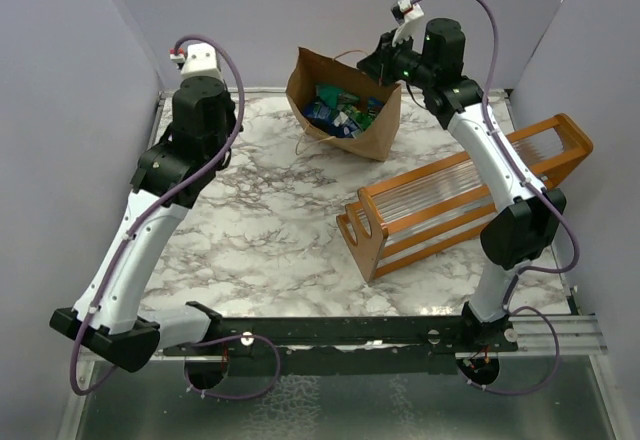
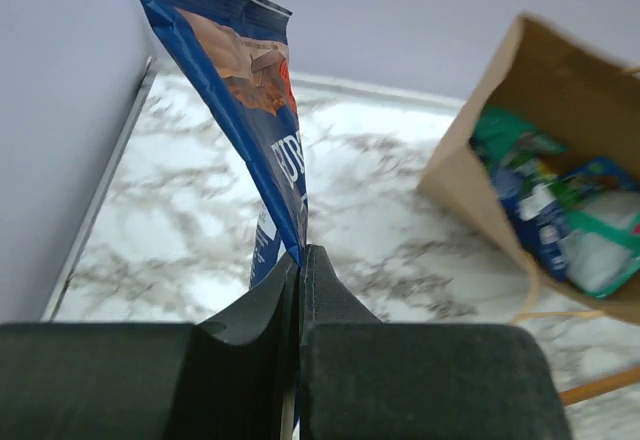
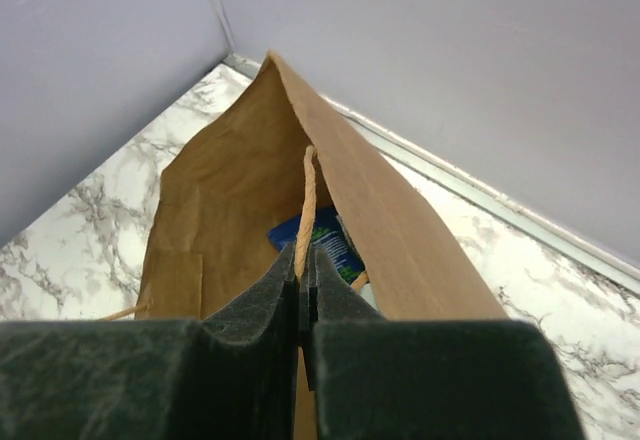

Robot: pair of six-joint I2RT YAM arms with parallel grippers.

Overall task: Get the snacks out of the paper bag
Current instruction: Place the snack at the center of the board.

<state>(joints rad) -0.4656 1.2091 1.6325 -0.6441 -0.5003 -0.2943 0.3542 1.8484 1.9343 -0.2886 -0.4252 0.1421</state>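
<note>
Pale lilac walls [image 1: 80,60] close in a marble-patterned table [image 1: 270,220], with both arms reaching from its near edge toward the far side. On the right half lies an orange wooden rack [image 1: 372,230] with clear slats, set at a slant.

Beyond the rack, near but apart from it, the brown paper bag [image 1: 372,138] stands at the far middle of the table, close to the back wall. It leans with its mouth gaping up and toward the left. One thin loop handle [image 1: 315,145] droops from the mouth onto the marble.

Inside the bag a heap of small shiny snack packets [image 1: 340,112] shows, in blue-and-white, teal and green. The left wrist camera sees them [image 2: 560,210] piled against the bag's lower wall.

The right gripper [image 3: 305,260] hangs over the bag's right rim. Its jaws are pressed together on the twisted paper handle [image 3: 305,210] of that side, and the cord rises straight out from between the fingertips.

The left gripper [image 2: 302,260] is over the far left part of the table, well apart from the bag. Its jaws are fully closed on the bottom edge of a blue packet [image 2: 240,60] that stands upright above the fingers, with a brown picture and white lettering on its face. From overhead the wrist seems to hide this packet, so its height above the marble cannot be told.
</note>
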